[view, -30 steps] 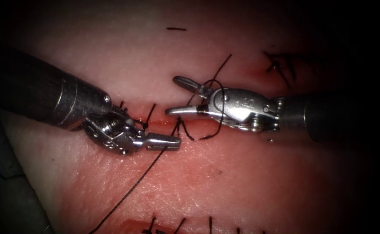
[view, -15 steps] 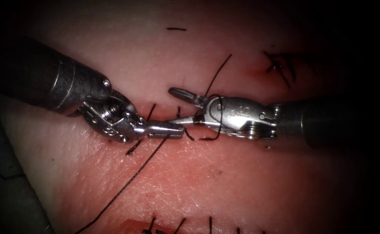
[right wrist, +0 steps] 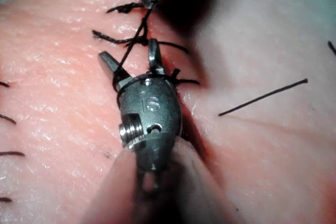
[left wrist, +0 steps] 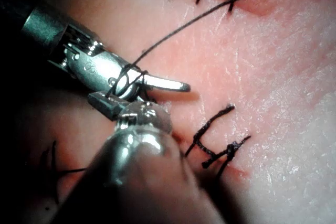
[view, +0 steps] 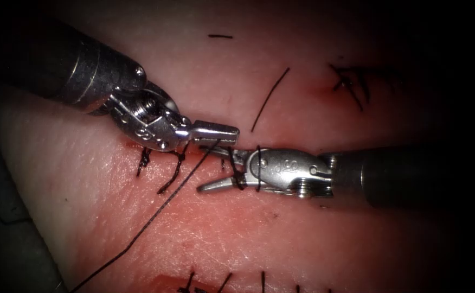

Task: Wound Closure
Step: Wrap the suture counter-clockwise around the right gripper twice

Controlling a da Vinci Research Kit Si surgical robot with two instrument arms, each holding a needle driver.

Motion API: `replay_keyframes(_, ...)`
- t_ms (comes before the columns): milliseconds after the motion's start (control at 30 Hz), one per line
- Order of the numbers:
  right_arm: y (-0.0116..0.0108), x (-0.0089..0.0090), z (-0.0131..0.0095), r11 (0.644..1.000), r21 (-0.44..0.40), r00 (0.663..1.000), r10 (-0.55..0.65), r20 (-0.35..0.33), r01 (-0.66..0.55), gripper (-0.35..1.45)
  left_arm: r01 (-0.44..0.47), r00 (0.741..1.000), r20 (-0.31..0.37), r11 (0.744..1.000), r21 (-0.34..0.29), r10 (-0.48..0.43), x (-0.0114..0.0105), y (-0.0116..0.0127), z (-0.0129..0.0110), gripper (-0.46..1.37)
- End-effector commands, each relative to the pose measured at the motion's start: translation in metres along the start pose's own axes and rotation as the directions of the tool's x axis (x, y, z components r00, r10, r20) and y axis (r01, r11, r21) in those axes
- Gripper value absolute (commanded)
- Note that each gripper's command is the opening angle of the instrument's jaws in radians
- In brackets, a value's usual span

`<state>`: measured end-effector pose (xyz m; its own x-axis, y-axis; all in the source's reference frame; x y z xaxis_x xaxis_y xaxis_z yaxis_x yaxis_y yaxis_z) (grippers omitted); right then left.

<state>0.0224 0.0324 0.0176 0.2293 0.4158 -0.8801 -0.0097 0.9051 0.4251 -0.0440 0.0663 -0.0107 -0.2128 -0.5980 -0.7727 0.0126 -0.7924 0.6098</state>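
Risen, left claw [view: 224, 131] pinches thread [view: 156, 217]; right claw [view: 216, 169] spread, thread-wrapped; needle hidden.

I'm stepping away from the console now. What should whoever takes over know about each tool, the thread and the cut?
Left claw: shut on the thin black thread, which trails off across the pale pink pork tissue.
Right claw: open, holding nothing; thread is looped around it behind the jaws.
Cut: dark knotted stitches already sit left of the tools.
Needle: I can't place it.
Left: the loop is not yet tightened.
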Motion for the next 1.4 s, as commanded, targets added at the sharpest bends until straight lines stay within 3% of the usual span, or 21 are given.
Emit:
replay_keyframes(33, 0.0, 0.0, 0.0, 1.0, 0.009, 1.0, 0.004, -0.006, -0.004, 0.74, 0.005, 1.0, -0.01, 1.0, -0.006, -0.005, -0.0008, -0.0001, 0.0002, -0.35)
replay_keyframes(333, 0.0, -0.0001, -0.0002, 1.0, 0.019, 0.998, 0.017, -0.059, -0.016, 0.71, 0.019, 0.999, -0.04, 1.0, -0.007, -0.019, -0.0043, -0.0003, 0.0003, -0.35)
replay_keyframes(800, -0.0001, -0.0002, -0.001, 0.998, 0.037, 0.98, 0.062, -0.187, -0.056, 0.66, 0.028, 0.998, -0.055, 1.0, -0.013, -0.029, -0.0074, 0.0013, -0.0006, -0.35)
replay_keyframes(1067, -0.0003, 0.0, -0.0011, 0.994, 0.074, 0.943, 0.097, -0.319, -0.077, 0.64, 0.05, 0.997, -0.052, 0.999, -0.006, -0.05, -0.0091, 0.0043, -0.0002, -0.35)
replay_keyframes(1400, 0.0013, 0.0014, -0.0042, 0.99, 0.081, 0.842, 0.137, -0.522, -0.111, 0.6, 0.056, 0.997, -0.048, 0.998, 0.001, -0.056, -0.0089, 0.0076, -0.0005, -0.35)
